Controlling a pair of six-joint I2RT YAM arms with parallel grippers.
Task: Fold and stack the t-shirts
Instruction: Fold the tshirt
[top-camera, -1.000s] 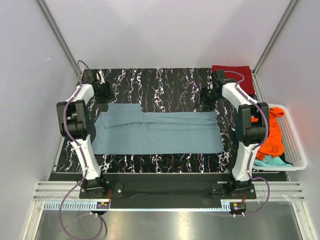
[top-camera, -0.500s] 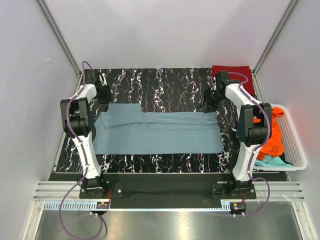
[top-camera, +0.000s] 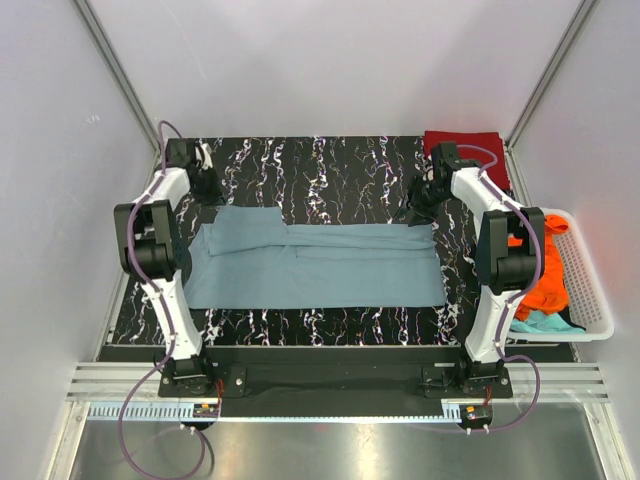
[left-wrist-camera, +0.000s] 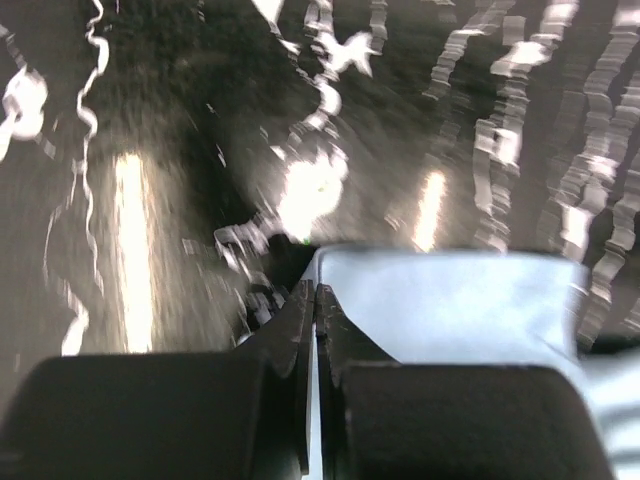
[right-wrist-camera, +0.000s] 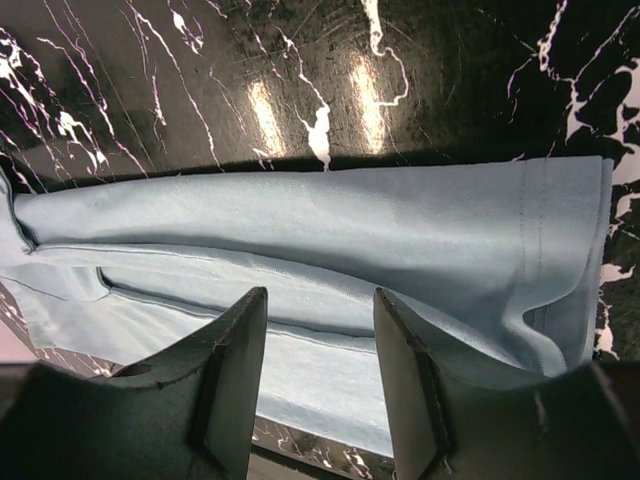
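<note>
Since one second ago my right gripper (right-wrist-camera: 320, 300) has shifted toward the dusty grey-blue cloth t-shirt (top-camera: 315, 265), fingers spread above its far right corner. It lies flat, long axis left-right. My left gripper (left-wrist-camera: 314, 290), fingers pressed together, sits at the far left corner.
</note>
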